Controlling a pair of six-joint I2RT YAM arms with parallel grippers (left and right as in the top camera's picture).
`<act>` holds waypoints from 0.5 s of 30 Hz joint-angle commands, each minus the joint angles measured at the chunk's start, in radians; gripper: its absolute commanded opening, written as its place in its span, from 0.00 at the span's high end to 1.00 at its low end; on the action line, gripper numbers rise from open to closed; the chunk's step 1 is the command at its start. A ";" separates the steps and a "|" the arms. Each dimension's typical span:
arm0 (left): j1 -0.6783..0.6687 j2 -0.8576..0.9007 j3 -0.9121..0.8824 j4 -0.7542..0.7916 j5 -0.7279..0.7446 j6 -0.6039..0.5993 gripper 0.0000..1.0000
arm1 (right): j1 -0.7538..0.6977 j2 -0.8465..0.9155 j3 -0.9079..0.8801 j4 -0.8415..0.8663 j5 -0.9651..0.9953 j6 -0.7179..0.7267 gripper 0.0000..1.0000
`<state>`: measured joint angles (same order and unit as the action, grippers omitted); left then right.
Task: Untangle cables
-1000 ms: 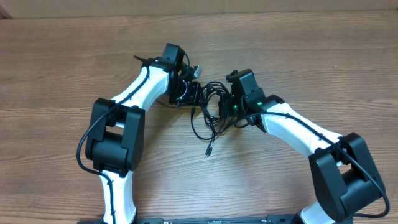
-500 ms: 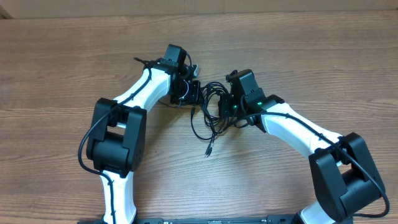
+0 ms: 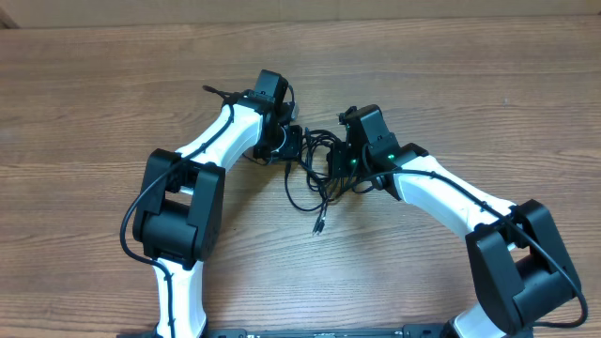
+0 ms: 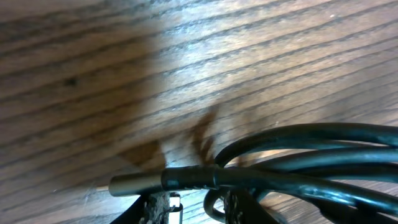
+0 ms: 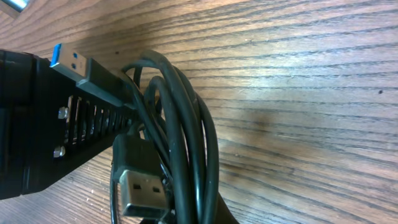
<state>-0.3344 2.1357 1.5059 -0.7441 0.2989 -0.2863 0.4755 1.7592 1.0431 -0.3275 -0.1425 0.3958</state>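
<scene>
The cables [image 3: 316,178] are thin black cords tangled in loops between my two grippers, with one loose plug [image 3: 317,226] lying nearer the front. My left gripper [image 3: 291,143] is at the tangle's left side. In the left wrist view its fingertips [image 4: 155,208] stand apart, a barrel plug [image 4: 180,181] lies across them and a cable loop [image 4: 214,205] sits in the gap. My right gripper [image 3: 336,160] is shut on the bundle of cables [image 5: 189,143]. A USB plug [image 5: 143,193] hangs beside that bundle, and a blue-tipped USB plug [image 5: 68,59] points up-left.
Wooden table [image 3: 451,84] all around. The left arm's black gripper body [image 5: 37,137] fills the left of the right wrist view, close to the held bundle. Both arm bases sit at the front edge.
My left gripper has lowered slightly and turned a little, and the cable loops with the loose plug moved a little. The right arm stayed still.
</scene>
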 commanded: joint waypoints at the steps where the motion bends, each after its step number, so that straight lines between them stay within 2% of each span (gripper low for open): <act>1: 0.062 0.003 -0.001 -0.039 -0.198 -0.015 0.72 | -0.010 -0.013 -0.003 -0.001 0.037 -0.004 0.96; 9: 0.164 0.003 0.002 -0.068 -0.061 -0.016 0.74 | -0.010 -0.013 -0.003 -0.001 0.037 -0.004 0.96; 15: 0.192 0.002 0.002 -0.068 0.259 0.106 0.72 | -0.010 -0.013 -0.003 -0.001 0.037 -0.004 0.96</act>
<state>-0.1871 2.1342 1.5070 -0.8127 0.4217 -0.2642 0.4816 1.7592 1.0431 -0.3260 -0.1551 0.3923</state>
